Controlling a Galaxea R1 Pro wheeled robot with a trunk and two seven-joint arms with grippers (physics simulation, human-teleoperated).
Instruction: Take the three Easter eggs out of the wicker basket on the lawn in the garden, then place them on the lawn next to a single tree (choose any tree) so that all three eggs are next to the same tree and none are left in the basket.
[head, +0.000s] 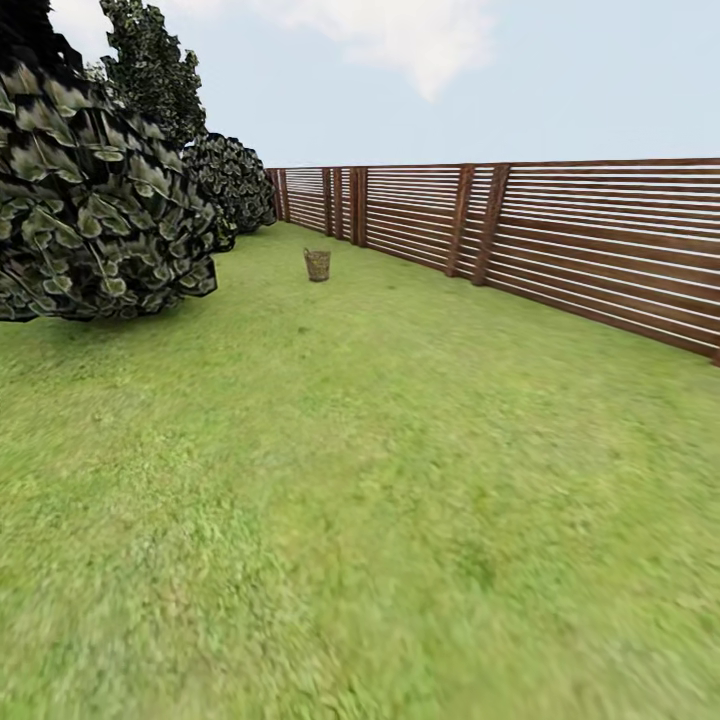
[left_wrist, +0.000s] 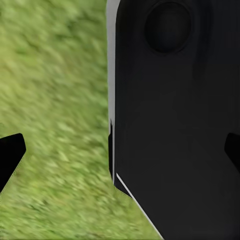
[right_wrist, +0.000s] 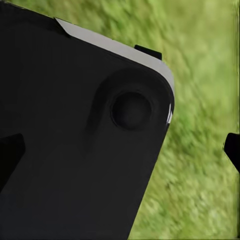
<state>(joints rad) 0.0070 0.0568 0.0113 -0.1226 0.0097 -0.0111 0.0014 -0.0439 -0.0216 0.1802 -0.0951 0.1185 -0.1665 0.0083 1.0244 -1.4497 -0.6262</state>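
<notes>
The wicker basket (head: 317, 264) stands small and far off on the lawn (head: 380, 480), near the fence. The Easter eggs are hidden at this distance. At the left a low canopy of dark, green-flecked leaves, the tree (head: 90, 190), hangs down to the grass, and its trunk is hidden. In the left wrist view my left gripper (left_wrist: 120, 155) is open, its black fingertips (left_wrist: 11, 154) wide apart over grass. My right gripper (right_wrist: 120, 155) is open too, with nothing between its fingertips (right_wrist: 233, 150).
A brown slatted wooden fence (head: 560, 240) runs along the right and back. A round leafy bush (head: 235, 180) and a dark conifer (head: 150, 70) stand behind the tree. Part of the robot's black body (left_wrist: 175, 125) (right_wrist: 75, 150) shows in both wrist views.
</notes>
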